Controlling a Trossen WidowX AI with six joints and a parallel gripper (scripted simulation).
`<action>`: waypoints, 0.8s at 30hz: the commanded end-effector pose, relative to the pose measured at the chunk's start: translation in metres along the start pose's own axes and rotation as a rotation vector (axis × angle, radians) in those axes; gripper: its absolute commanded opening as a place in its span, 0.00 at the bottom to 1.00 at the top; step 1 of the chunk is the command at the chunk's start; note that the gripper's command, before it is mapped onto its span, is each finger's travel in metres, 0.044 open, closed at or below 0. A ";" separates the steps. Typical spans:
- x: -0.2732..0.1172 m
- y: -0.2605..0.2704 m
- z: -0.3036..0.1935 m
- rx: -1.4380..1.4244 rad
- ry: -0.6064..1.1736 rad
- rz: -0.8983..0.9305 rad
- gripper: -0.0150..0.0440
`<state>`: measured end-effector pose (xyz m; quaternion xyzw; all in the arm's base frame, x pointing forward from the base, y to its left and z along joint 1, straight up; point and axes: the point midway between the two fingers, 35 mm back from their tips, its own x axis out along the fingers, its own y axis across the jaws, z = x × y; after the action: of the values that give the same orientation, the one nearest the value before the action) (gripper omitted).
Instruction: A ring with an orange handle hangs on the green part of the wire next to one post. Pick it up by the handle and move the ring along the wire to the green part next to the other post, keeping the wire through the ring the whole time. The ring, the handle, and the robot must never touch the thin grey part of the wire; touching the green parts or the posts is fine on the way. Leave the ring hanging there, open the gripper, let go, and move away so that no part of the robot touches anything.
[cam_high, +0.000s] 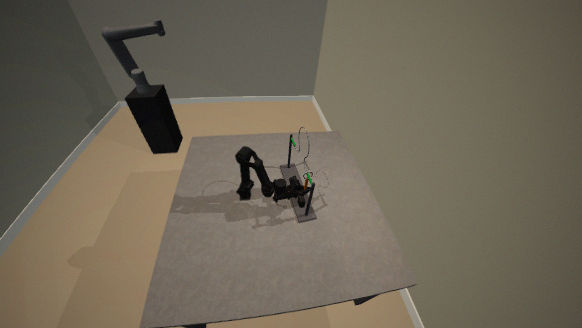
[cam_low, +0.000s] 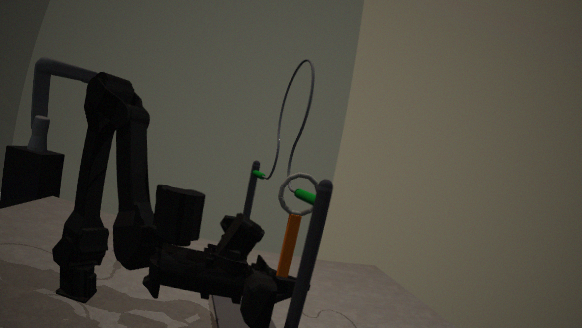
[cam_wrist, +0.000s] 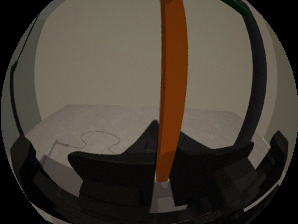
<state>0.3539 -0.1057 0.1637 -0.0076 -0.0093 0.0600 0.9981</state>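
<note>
Exterior view, we see a black robot arm (cam_high: 259, 170) (cam_low: 132, 175) reaching low across a grey-brown bench (cam_high: 260, 260) (cam_low: 370, 280) (cam_wrist: 210, 120). Its hand (cam_high: 306, 190) (cam_low: 284, 280) (cam_wrist: 158, 124) is nearly closed, with the fingers gripping the lower end of an orange handle (cam_high: 306, 184) (cam_low: 289, 245) (cam_wrist: 173, 75). We see the handle standing almost upright, leaning slightly, with a pale grey ring (cam_low: 281, 199) at its top.

That ring is around the wire at the near green part (cam_high: 310, 178) (cam_low: 305, 195), close beside the near post (cam_high: 310, 201) (cam_low: 311, 250) (cam_wrist: 258, 65). We cannot tell whether ring and green part touch.

From there we follow the thin grey wire (cam_high: 308, 145) (cam_low: 313, 80) as it rises into a tall, narrow loop and drops to the far green part (cam_high: 293, 142) (cam_low: 258, 174), attached to the far post (cam_high: 289, 152) (cam_low: 251, 195). In the top view, we find both posts standing on one long, flat base (cam_high: 306, 218).
</note>
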 end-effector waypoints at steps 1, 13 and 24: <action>0.000 0.005 0.001 0.004 -0.002 -0.002 0.00; 0.000 0.019 0.001 0.015 -0.002 -0.001 0.00; 0.000 0.036 0.002 0.067 -0.002 -0.001 0.00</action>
<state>0.3507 -0.0768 0.1636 0.0134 -0.0080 0.0604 0.9981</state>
